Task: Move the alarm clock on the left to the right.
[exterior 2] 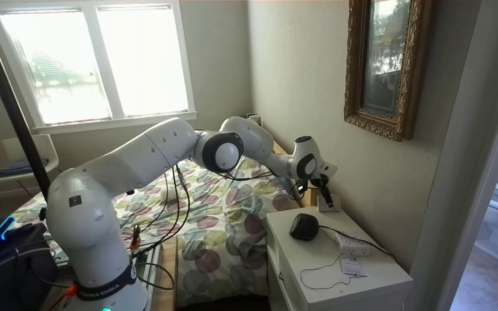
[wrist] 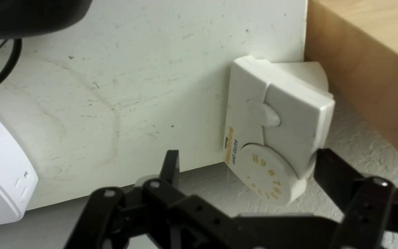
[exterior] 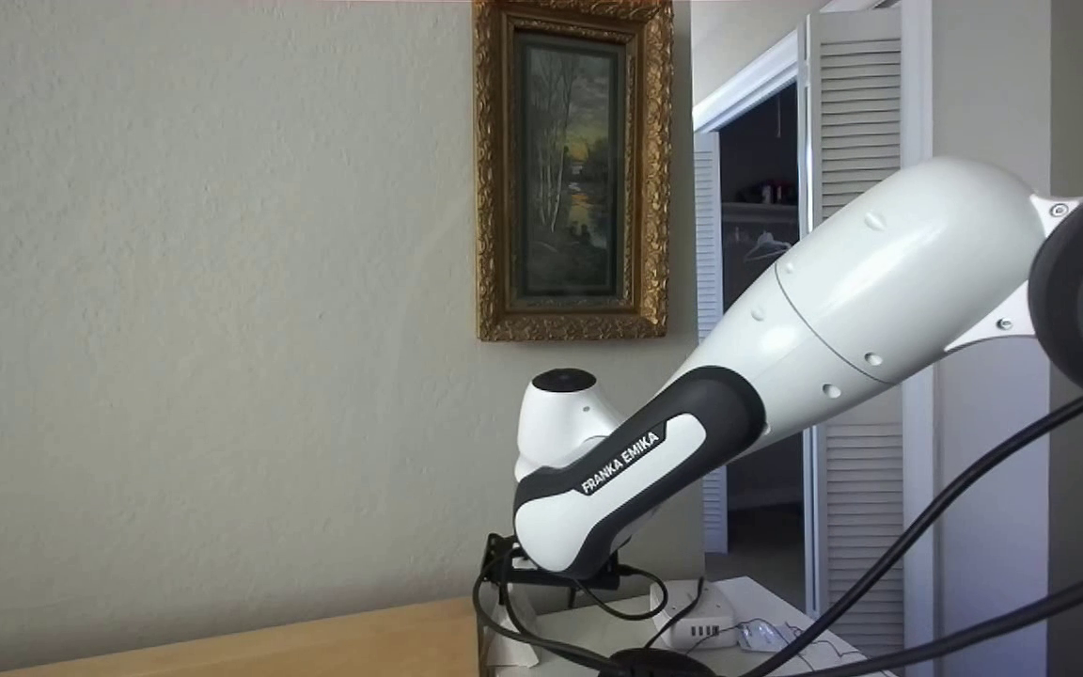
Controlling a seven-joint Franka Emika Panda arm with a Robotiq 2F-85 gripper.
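Note:
A white wedge-shaped device with a numbered dial, possibly what the task calls the alarm clock, stands on the white nightstand (exterior 2: pixel 292 216) against the wall. It shows in the wrist view (wrist: pixel 288 121) and in both exterior views (exterior: pixel 511 651) (exterior 2: pixel 336 202). Its dial end faces my gripper (wrist: pixel 249 160), which is open with one finger on each side of the device. In the wrist view the right finger overlaps its edge; I cannot tell if they touch. The left finger is apart from it. The gripper (exterior 2: pixel 328 202) points down at the nightstand's far end.
A black rounded device (exterior 2: pixel 304 226) with a cable sits on the nightstand near the white one. A white power strip (exterior 2: pixel 353 245), a small packet (exterior 2: pixel 351 265) and thin wires lie nearer its other end. A wooden board (wrist: pixel 365 69) borders the nightstand. A framed picture (exterior: pixel 494 188) hangs above.

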